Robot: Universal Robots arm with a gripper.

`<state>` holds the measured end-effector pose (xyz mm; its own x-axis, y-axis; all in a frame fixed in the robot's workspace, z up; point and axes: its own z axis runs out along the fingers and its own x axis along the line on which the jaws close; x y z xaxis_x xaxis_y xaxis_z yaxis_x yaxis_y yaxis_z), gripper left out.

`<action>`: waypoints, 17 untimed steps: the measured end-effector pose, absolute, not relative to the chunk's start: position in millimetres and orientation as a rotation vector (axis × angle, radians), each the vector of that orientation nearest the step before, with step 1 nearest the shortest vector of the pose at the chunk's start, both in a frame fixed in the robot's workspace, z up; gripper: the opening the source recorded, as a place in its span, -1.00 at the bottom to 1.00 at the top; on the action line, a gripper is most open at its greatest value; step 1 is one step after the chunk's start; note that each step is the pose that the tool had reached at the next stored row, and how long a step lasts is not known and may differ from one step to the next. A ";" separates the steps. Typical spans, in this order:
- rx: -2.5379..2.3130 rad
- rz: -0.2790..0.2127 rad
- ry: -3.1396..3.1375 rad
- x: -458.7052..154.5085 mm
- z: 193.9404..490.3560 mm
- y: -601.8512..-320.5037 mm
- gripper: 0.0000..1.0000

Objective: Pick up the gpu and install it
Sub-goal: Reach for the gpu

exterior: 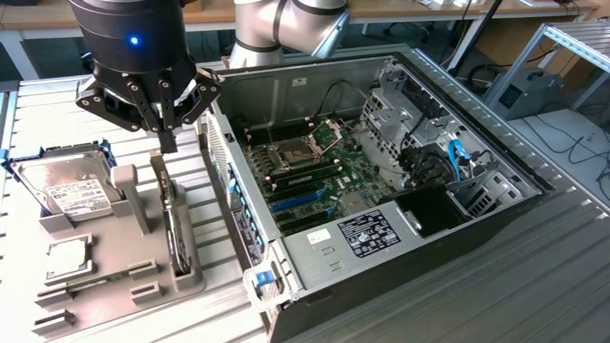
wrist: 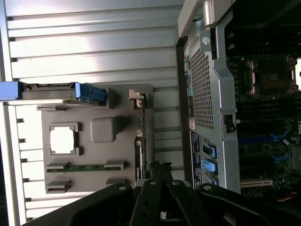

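In the exterior view, the gripper (exterior: pixel 168 146) hangs over the grey tray (exterior: pixel 124 246). Its two fingers point straight down and are pressed together. The gpu (exterior: pixel 176 229) stands on its long edge in a slot along the side of the tray that faces the open computer case (exterior: pixel 305 275). The fingertips are well above the card; they do not touch it. A hard drive (exterior: pixel 68 189) leans in the tray's far corner, on the side away from the case.

In the wrist view, the gripper (wrist: pixel 160 165) shows its fingers closed against each other, just beside the near end of the gpu (wrist: pixel 139 150), which appears edge-on as a thin dark strip in the tray (wrist: pixel 117 108). The hard drive (wrist: pixel 51 90) lies at the tray's edge, and the computer case (wrist: pixel 204 94) stands alongside the tray.
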<state>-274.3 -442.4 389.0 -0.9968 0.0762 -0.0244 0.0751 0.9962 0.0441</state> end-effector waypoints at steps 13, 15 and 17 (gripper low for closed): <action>0.118 0.067 3.112 -274.3 388.7 -451.5 -0.79; 0.118 0.067 3.112 -274.3 388.6 -452.7 -0.79; 0.118 0.067 3.113 -274.3 388.6 -454.0 -0.79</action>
<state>-274.3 -454.0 388.6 -0.9968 0.0762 -0.0244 0.0751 0.9962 0.0441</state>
